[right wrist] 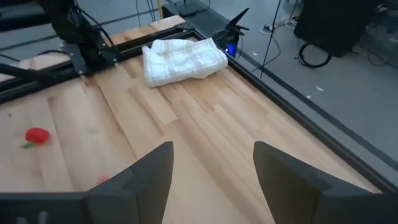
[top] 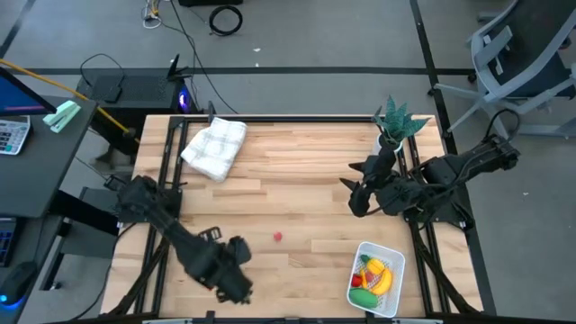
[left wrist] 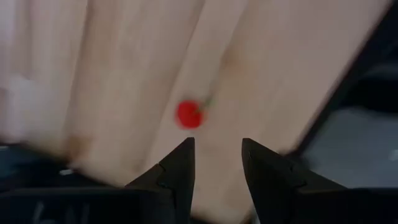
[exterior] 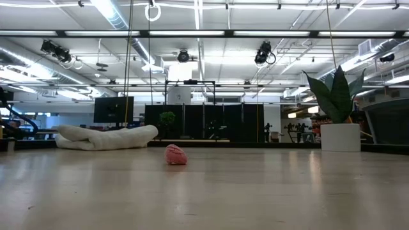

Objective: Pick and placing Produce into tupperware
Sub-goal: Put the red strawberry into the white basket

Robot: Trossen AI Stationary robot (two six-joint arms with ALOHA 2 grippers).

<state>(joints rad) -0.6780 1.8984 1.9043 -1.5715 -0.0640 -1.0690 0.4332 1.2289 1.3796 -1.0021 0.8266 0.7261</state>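
Note:
A small red produce piece (top: 277, 237) lies on the wooden table, near its middle front; it also shows in the low view (exterior: 176, 154). My left gripper (top: 238, 283) hangs near the front edge, pointing down, a little left of and nearer than that piece. In its wrist view the gripper (left wrist: 217, 163) is open with nothing between its fingers, and another red piece (left wrist: 188, 114), with a green stem, lies ahead of the fingertips. The white tupperware (top: 389, 258) stands at the front right and holds a yellow banana (top: 382, 280), a green piece and red pieces. My right gripper (top: 353, 189) hovers open at the right (right wrist: 211, 168).
A folded white checked cloth (top: 214, 147) lies at the far left. A green spiky plant in a white pot (top: 396, 124) stands at the far right. Bare wood lies between the cloth, the red pieces and the tupperware.

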